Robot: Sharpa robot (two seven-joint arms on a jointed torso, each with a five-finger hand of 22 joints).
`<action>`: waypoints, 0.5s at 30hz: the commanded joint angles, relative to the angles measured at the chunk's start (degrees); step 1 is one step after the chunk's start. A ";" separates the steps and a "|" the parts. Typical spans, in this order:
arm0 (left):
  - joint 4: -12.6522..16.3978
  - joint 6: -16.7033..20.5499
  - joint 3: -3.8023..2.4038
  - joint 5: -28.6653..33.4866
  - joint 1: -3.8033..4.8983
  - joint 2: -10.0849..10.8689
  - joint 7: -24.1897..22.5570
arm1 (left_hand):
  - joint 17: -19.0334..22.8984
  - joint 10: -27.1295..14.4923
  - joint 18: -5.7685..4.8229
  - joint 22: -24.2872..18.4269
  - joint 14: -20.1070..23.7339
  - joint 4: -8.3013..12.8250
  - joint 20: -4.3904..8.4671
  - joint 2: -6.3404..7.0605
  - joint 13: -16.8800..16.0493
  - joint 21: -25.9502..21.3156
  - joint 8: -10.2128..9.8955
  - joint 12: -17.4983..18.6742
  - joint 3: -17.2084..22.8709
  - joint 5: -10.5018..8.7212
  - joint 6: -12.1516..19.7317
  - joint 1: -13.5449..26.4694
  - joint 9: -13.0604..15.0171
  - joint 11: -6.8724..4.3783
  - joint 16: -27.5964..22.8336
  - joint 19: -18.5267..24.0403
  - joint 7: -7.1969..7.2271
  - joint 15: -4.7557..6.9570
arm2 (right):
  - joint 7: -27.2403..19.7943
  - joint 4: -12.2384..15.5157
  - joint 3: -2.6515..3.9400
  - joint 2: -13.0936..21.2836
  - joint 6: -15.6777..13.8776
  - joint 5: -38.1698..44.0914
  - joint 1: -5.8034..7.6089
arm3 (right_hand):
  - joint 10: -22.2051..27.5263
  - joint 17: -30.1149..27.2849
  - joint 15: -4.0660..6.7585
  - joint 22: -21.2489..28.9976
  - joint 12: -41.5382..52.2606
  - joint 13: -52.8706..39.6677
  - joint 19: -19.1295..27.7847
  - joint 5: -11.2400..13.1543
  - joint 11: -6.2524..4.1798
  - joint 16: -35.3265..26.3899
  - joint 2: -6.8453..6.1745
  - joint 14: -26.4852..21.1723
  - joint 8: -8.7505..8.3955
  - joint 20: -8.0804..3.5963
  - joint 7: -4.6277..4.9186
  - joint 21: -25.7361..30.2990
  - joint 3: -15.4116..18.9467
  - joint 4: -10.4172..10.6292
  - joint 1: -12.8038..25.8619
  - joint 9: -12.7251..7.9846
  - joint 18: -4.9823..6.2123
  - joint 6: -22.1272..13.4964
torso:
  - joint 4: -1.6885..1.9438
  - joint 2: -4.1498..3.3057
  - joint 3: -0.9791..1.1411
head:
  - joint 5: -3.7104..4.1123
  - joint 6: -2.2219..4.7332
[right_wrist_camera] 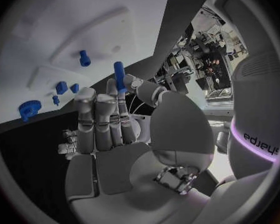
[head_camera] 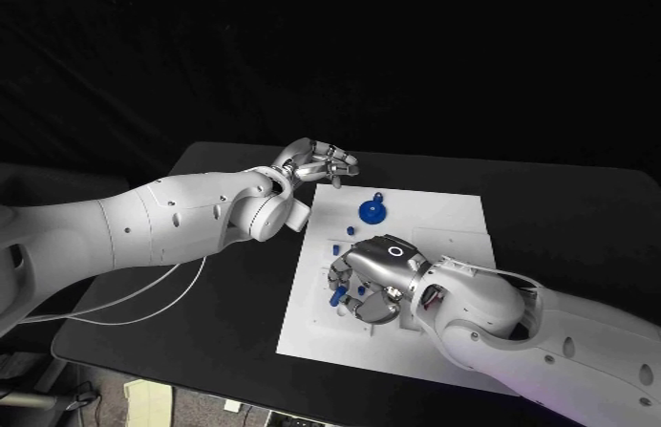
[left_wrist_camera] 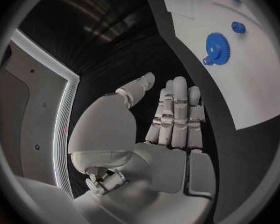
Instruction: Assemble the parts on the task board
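right hand (head_camera: 374, 276), centre of frame, pinches a blue peg (right_wrist_camera: 119, 75) — long axis along its fingers; left hand (head_camera: 314, 164) open — upper board edge.

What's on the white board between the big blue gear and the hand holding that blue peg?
In the head view, small blue parts lie between the gear and the right hand on the task board.

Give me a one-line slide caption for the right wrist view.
Right hand pinches a blue peg above the white board, other blue parts lying on it.
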State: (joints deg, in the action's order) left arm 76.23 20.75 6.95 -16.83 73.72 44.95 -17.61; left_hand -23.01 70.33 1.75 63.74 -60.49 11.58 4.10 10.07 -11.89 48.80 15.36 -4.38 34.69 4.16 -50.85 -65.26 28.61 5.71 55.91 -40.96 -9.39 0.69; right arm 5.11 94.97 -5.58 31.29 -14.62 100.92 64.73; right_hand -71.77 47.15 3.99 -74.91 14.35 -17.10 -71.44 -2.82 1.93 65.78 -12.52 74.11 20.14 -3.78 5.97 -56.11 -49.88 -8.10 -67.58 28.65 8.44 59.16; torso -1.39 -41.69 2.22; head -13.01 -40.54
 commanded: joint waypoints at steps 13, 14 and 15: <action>0.03 -0.77 -0.05 0.37 0.03 -0.13 -0.67 | -0.12 -0.29 -0.68 0.11 -0.09 0.22 1.91 -0.80 -0.10 -0.40 0.28 0.03 -0.01 0.27 0.40 0.03 0.01 0.02 -0.42 0.11 0.04 -0.27 | -0.76 -0.25 -0.65 0.49 2.33 1.24 -0.23 | -0.12 -0.05 0.31 -0.94 0.33 -0.18 0.12 -0.02 0.18 -0.02 0.93 -0.08 0.15 -0.28 0.13 -0.34 0.12 -0.83 0.13 0.84 6.56 0.35 | -0.10 0.01 0.09 | -0.37 -0.57; 0.03 -0.77 -0.05 0.37 0.03 -0.10 -0.66 | -0.12 -0.29 -0.68 0.12 -0.09 0.22 1.91 -0.80 -0.10 -0.40 0.28 0.03 -0.01 0.27 0.40 0.03 0.01 0.02 -0.42 0.11 0.04 -0.27 | -0.66 -0.27 -0.66 0.57 2.26 1.58 -0.23 | -0.11 -0.05 0.31 -0.94 0.33 -0.19 0.13 -0.02 0.18 -0.03 0.95 -0.08 0.14 -0.28 0.13 -0.33 0.13 -0.85 0.15 0.84 6.56 0.34 | -0.11 0.01 0.11 | -0.39 -0.60; 0.03 -0.76 -0.05 0.37 0.03 -0.09 -0.66 | -0.12 -0.29 -0.68 0.12 -0.09 0.22 1.91 -0.81 -0.10 -0.41 0.28 0.03 -0.01 0.27 0.41 0.03 0.01 0.02 -0.42 0.11 0.04 -0.27 | -0.59 -0.30 -0.66 0.65 2.28 1.77 -0.23 | -0.11 -0.05 0.31 -0.94 0.33 -0.19 0.13 -0.02 0.18 -0.03 0.96 -0.08 0.14 -0.28 0.13 -0.33 0.13 -0.87 0.16 0.85 6.56 0.35 | -0.11 0.01 0.11 | -0.39 -0.60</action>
State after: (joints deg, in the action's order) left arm 76.19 20.69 6.94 -16.80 73.72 44.93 -17.61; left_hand -23.05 70.33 1.75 63.79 -60.49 11.58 4.10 9.87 -11.93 48.73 15.36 -4.38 34.69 4.16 -50.85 -65.06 28.61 5.71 55.69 -40.96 -9.39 0.69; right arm 4.83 94.68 -6.22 31.85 -13.41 101.43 64.57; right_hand -71.75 47.16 4.00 -74.91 14.30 -17.24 -71.42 -2.65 1.93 65.78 -11.96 74.11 19.95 -3.76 6.02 -56.11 -49.66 -8.63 -67.38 28.67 8.44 59.10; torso -1.49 -41.69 2.32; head -13.38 -41.06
